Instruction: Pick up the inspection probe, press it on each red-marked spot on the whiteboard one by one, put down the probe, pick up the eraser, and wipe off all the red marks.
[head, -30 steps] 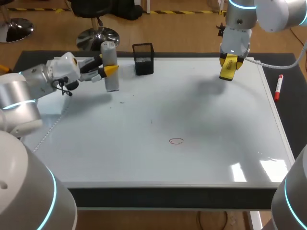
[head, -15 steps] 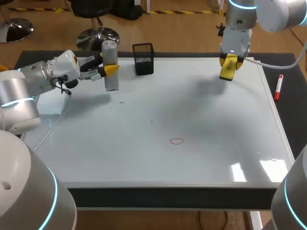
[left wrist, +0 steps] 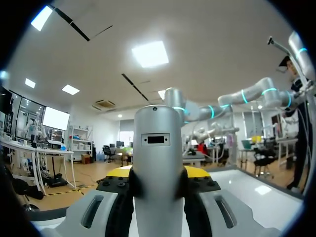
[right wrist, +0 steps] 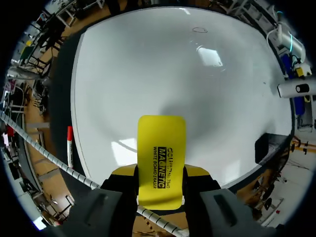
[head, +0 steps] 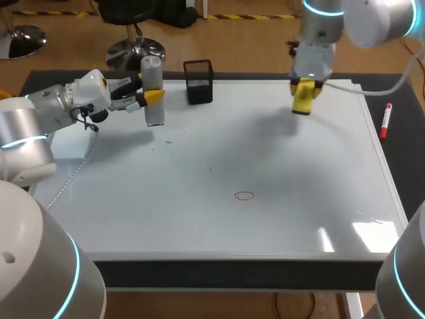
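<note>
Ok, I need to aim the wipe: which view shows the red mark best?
The head view: the red mark lies plain on the whiteboard, a small oval outline. The right wrist view shows it tiny, far ahead of the eraser. The left wrist view misses it.

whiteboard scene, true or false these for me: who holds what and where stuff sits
1. The left gripper is shut on the grey probe. True.
2. The right gripper is empty. False: it is shut on the yellow eraser.
3. One red mark, a small circle, shows on the whiteboard. True.
4. The red marker lies on the whiteboard. False: it lies on the dark mat beside the board's right edge.
5. The black mesh holder stands at the board's near edge. False: it stands at the far edge, close to the probe.
</note>
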`<state>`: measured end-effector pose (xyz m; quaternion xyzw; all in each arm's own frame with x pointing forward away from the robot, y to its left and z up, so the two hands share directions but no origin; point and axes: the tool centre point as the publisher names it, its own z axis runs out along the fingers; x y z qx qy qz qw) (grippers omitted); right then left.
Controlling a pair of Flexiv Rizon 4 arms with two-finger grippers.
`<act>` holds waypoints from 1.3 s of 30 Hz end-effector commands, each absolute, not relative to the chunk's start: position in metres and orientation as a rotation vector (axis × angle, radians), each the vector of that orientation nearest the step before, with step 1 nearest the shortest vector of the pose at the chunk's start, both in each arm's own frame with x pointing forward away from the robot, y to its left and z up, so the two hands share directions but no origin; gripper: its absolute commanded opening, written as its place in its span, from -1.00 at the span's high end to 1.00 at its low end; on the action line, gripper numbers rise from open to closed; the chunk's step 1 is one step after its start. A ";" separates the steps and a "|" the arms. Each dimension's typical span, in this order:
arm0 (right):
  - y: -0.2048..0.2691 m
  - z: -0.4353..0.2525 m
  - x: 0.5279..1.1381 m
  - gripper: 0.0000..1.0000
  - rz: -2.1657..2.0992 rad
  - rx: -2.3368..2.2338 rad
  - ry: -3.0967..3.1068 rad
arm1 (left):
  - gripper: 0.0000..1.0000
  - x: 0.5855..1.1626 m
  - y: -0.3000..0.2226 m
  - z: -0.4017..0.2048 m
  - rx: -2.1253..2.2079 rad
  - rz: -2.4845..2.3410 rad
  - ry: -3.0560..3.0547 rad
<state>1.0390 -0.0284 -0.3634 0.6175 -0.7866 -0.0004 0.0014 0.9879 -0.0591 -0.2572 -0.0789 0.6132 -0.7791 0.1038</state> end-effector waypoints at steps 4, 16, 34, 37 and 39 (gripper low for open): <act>0.026 -0.353 1.014 1.00 0.011 2.126 -2.375 | 1.00 0.988 -0.059 -0.256 -0.234 -2.297 1.808; 0.099 -0.343 0.958 1.00 -0.067 2.355 -2.260 | 1.00 0.988 -0.059 -0.256 -0.234 -2.297 1.808; 0.175 -0.356 0.872 1.00 -0.127 2.501 -2.015 | 1.00 0.988 -0.059 -0.256 -0.234 -2.297 1.808; 0.182 -0.364 0.854 1.00 -0.193 2.501 -2.013 | 1.00 0.988 -0.059 -0.256 -0.234 -2.297 1.808; 0.187 -0.369 0.839 1.00 -0.230 2.502 -1.991 | 1.00 0.988 -0.059 -0.256 -0.234 -2.297 1.808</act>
